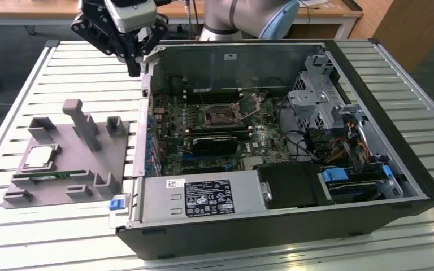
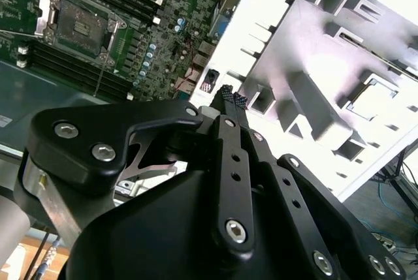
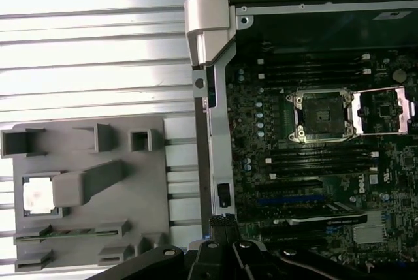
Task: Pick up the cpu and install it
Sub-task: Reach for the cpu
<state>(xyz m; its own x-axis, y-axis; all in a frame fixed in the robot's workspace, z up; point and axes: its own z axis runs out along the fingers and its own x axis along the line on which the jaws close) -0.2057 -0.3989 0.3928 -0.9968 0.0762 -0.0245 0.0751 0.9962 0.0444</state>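
Exterior view puts your gripper (image 1: 134, 69) by the case wall (image 1: 142, 130) — fingers pressed together, empty — with the cpu (image 1: 41, 156) at seven o'clock in its tray (image 1: 85, 165); descend unopened and you risk jabbing it or a post (image 1: 82, 121).

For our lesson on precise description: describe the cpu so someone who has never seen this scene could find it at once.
Beside the open computer case, on the exterior view's left, lies a grey tray with upright posts. The cpu sits in a square recess of that tray. It is the flat, silver-topped square, unlike the long, narrow green memory stick beside it.
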